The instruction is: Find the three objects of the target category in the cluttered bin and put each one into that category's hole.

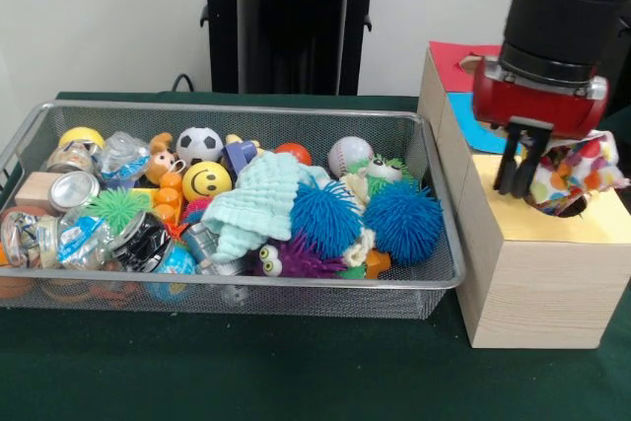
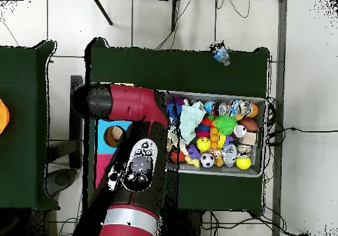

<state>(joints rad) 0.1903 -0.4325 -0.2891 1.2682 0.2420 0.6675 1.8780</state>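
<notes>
A table (image 1: 246, 382) covered in dark green cloth carries a wire mesh bin (image 1: 237, 293) and, just beside the bin's right end, a wooden sorting box (image 1: 537, 293). The box top has coloured panels, red at the far end, then blue, then yellow nearest the front edge.

The red and black arm (image 1: 557, 17) comes down over the box. Its gripper (image 1: 525, 179) hangs above the yellow panel, its dark fingers (image 1: 513, 160) close together and touching a white polka-dot cloth (image 1: 582, 173). Whether they are pinching the cloth cannot be told. The cloth is bunched at the yellow panel's hole.

The bin is packed with clutter: a pale green cloth (image 1: 258, 202) draped across the middle, two spiky blue balls (image 1: 402, 222) at the right end, a yellow smiley ball (image 1: 206, 180), a small soccer ball (image 1: 200, 144), a baseball (image 1: 350, 154) near the back wall, and a metal can (image 1: 73, 189) at the left end.
</notes>
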